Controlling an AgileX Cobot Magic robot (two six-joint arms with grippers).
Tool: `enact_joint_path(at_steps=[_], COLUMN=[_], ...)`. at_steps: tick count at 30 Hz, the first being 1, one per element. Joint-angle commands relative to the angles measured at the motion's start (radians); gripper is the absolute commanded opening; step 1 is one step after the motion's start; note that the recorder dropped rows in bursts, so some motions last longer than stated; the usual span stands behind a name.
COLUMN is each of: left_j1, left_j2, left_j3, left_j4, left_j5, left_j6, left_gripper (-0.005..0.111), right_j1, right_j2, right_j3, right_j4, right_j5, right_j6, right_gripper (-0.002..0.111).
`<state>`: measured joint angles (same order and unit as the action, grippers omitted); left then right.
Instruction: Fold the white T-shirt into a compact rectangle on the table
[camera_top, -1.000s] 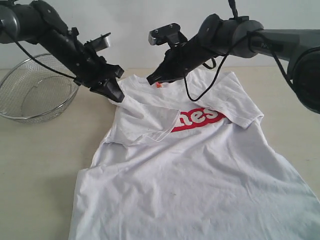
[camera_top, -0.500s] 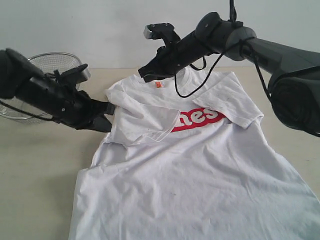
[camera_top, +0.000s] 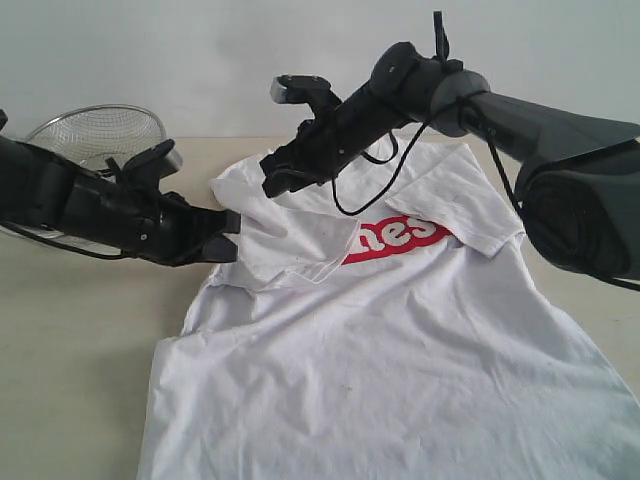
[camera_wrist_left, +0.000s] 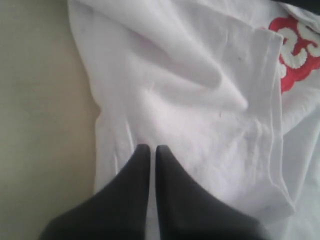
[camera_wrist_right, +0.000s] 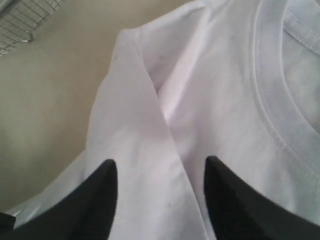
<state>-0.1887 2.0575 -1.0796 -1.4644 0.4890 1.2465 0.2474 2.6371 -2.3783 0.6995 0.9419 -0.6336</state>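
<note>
The white T-shirt (camera_top: 400, 340) lies face up on the table (camera_top: 80, 330). The sleeve on my left is folded in over the chest and covers part of the red lettering (camera_top: 400, 236). My left gripper (camera_top: 228, 236) is shut, its tips (camera_wrist_left: 150, 148) resting on the cloth by the shirt's left edge (camera_wrist_left: 165, 90); no cloth shows pinched between them. My right gripper (camera_top: 273, 178) hangs open just above the shoulder on my left. A raised crease of the shirt (camera_wrist_right: 150, 110) runs between its spread fingers (camera_wrist_right: 160, 170), with the ribbed collar (camera_wrist_right: 272, 85) beside them.
A round wire-mesh basket (camera_top: 95, 130) stands at the back left of the table, behind my left arm; its rim (camera_wrist_right: 25, 15) shows in the right wrist view. Bare tabletop (camera_wrist_left: 40, 100) lies left of the shirt. The shirt's hem runs off the front edge of the exterior view.
My right gripper has moved left from the collar to the shoulder and opened. My left arm has dropped low, and its shut tips now lie at the shirt's left edge.
</note>
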Motion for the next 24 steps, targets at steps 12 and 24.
enact_joint_path(at_steps=[12, 24], left_j1=[-0.006, -0.006], left_j2=[0.024, 0.024], left_j3=[0.082, 0.090], left_j4=[0.014, 0.014], left_j5=[0.024, 0.038], left_j6=[-0.005, -0.024], left_gripper=[0.005, 0.005], right_j1=[0.004, 0.036], right_j2=[0.018, 0.026], right_j3=[-0.007, -0.007], right_j4=[-0.016, -0.036], right_j5=[0.005, 0.062], right_j6=[0.008, -0.036], right_gripper=[0.054, 0.054])
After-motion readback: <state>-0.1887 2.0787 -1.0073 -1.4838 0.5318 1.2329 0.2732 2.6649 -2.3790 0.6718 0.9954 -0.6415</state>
